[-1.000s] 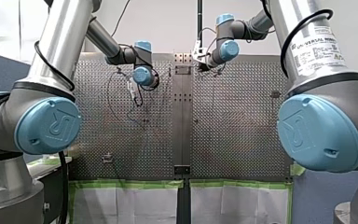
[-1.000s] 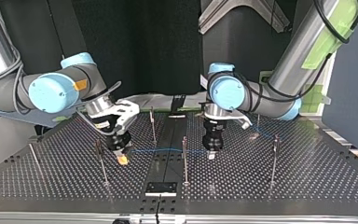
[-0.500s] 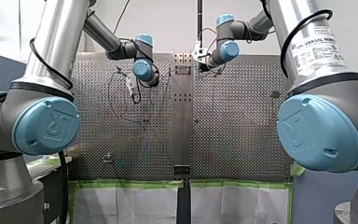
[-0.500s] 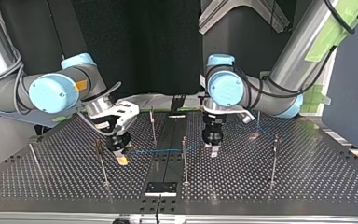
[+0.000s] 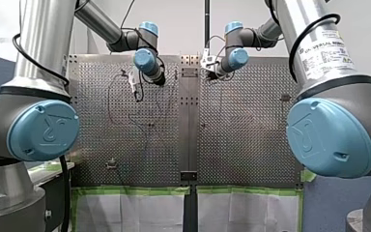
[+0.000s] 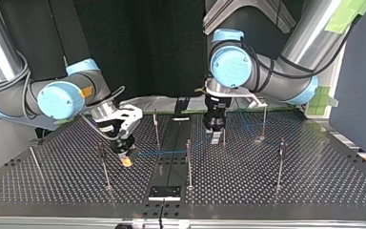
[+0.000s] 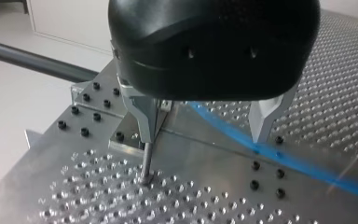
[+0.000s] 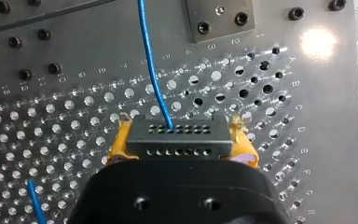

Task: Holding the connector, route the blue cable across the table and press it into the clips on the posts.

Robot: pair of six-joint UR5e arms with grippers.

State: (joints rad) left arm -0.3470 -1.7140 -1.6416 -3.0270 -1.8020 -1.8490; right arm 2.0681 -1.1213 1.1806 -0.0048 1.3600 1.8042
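- While my right end effector (image 8: 179, 156) is gripping the dark grey rectangular connector (image 8: 177, 135) between its yellow pads (image 8: 117, 145), closed down to the connector's width, the thin blue cable (image 8: 151, 70) is leaving the connector's holed face and running ahead over the perforated metal desk (image 8: 51, 135).
- My left end effector (image 7: 205, 135), black-bodied with two metal fingers (image 7: 144, 116), is standing wide open and gripping nothing.
- The blue cable is passing between those fingers, closer to one of them; whether it is touching that finger I cannot tell.
- The other finger is sitting right at the top of a thin metal post (image 7: 145, 163) that is standing upright in the desk.
- Seen in the top view, the right end effector is hanging low over the desk at the view's left with the connector, and the left end effector is hanging near the middle, farther back.
- Between them the blue cable is stretching as a faint line, passing the middle post (image 6: 188, 160).
- Counted in the top view, two end effectors, one blue cable and at least six thin upright posts are showing.
- One small black plate (image 6: 164, 192) is lying on the desk's dark centre strip (image 6: 174, 143), at the near edge.
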